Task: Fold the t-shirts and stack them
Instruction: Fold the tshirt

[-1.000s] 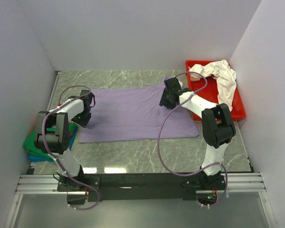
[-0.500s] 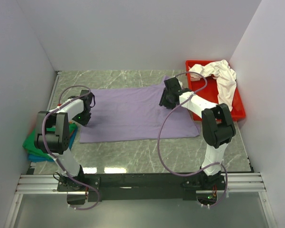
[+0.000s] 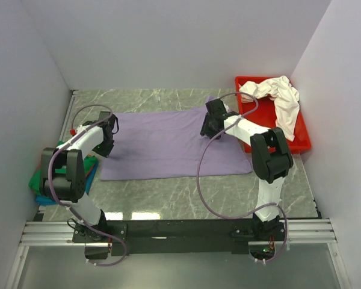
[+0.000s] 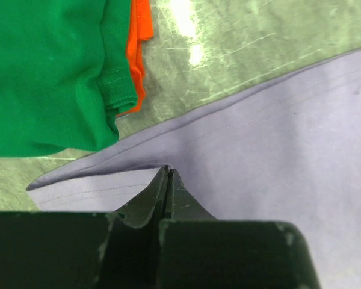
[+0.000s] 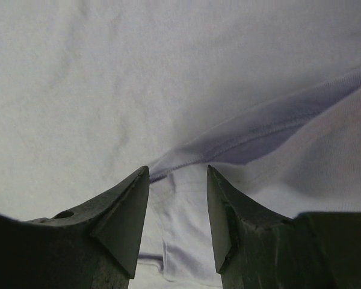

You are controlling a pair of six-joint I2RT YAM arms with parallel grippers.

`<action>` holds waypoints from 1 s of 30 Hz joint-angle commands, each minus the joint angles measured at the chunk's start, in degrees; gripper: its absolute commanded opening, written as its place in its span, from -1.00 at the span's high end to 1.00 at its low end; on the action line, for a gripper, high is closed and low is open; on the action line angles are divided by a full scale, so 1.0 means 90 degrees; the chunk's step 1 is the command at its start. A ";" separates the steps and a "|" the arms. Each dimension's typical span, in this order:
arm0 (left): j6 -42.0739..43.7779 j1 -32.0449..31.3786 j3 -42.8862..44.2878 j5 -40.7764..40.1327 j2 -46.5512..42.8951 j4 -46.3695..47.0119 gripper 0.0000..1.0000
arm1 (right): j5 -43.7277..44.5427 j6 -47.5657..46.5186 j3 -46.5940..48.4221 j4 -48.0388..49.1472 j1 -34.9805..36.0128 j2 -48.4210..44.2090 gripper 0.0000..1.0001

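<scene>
Two grippers sit at opposite ends of the lavender-purple soft cloth t-shirt, which lies flat mid-frame in the top view with its long axis running left to right. The left gripper is at the shirt's left edge, nearest the folded bright green t-shirt and red-orange t-shirt. Its wrist view shows the fingers closed tight, seemingly pinching the hem. The right gripper is at the upper right edge, jaws partly open astride a raised seam running up-right, holding nothing. Only the top view shows the creamy white t-shirt heaped in the rigid red plastic tray.
</scene>
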 commanded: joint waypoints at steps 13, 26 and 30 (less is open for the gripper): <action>0.0162 -0.0024 -0.0048 0.0085 -0.0370 0.0039 0.99 | 0.0406 -0.0213 0.0724 -0.0105 0.0168 0.0429 -0.01; 0.0201 -0.0023 -0.0116 0.0134 -0.0341 0.0117 0.99 | 0.0943 -0.0262 0.0411 -0.0192 0.0617 0.0282 -0.01; 0.0191 -0.0023 -0.0136 0.0134 -0.0350 0.0127 0.99 | 0.1041 -0.0233 0.0333 -0.0222 0.0646 0.0262 0.11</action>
